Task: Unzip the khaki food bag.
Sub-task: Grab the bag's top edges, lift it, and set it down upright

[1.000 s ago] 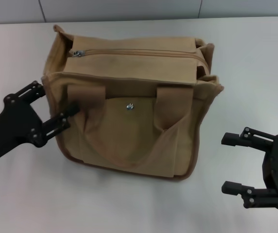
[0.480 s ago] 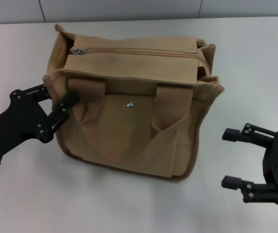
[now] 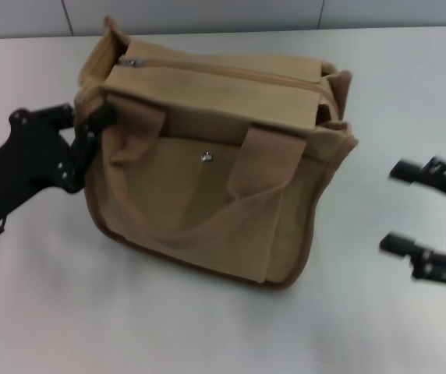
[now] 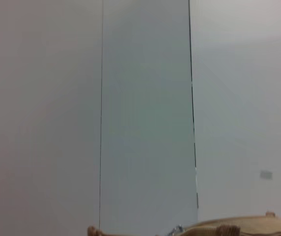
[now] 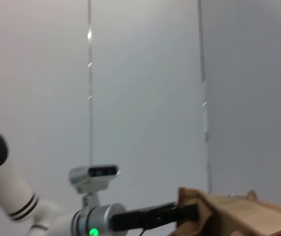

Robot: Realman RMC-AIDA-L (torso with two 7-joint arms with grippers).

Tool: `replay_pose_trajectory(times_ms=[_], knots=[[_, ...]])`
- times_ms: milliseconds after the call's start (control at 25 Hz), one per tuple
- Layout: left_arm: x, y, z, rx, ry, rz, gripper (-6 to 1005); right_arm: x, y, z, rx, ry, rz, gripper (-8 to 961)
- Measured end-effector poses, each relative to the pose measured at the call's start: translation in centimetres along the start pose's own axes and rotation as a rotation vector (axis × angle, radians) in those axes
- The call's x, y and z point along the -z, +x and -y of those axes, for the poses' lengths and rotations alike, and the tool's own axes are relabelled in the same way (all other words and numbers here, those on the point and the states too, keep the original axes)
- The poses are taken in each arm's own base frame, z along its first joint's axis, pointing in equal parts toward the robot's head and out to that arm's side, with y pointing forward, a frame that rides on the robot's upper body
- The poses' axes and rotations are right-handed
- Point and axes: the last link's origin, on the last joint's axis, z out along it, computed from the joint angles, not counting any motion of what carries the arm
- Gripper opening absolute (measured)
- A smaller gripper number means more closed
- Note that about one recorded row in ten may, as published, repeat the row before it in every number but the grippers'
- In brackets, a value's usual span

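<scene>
The khaki food bag [image 3: 207, 171] stands tilted on the white table [image 3: 207, 335], its zipper closed and the metal pull [image 3: 132, 62] at its left end. A snap [image 3: 205, 157] sits on the front pocket. My left gripper [image 3: 89, 121] is at the bag's upper left corner, its fingers pinching the edge fabric. My right gripper [image 3: 394, 206] is open and empty over the table, right of the bag and apart from it. The left wrist view shows only a strip of the bag's top [image 4: 243, 227]. The right wrist view shows the bag [image 5: 238, 214] and the left arm [image 5: 150, 216] behind it.
The table's far edge meets a grey panelled wall [image 3: 207, 14]. Bare table lies in front of the bag and to its right. The robot's white left arm and its wrist camera show in the right wrist view.
My left gripper has moved up and closed on the bag's left corner, and the bag has tipped and shifted. My right gripper has moved right and up, away from the bag.
</scene>
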Motion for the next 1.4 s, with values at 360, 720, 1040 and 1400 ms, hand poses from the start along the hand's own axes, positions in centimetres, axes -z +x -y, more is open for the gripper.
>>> replay_pose_trajectory(times_ms=[360, 720, 1040, 1400], knots=[[-2.6, 2.0, 1.4, -0.098, -0.052, -0.056, 45, 2.1, -1.6, 0.7, 0.077, 0.224, 0.164, 838], [-4.9, 5.9, 2.3, -0.226, -0.167, -0.177, 43, 2.8, -2.5, 2.7, 0.145, 0.544, 0.451, 838], [-6.7, 6.5, 1.6, -0.247, -0.268, -0.184, 45, -2.5, -3.4, 7.1, 0.105, 0.459, 0.435, 839], [-7.6, 5.9, 0.7, -0.243, -0.32, -0.162, 48, -10.5, -3.9, 9.6, 0.023, 0.217, 0.286, 839]])
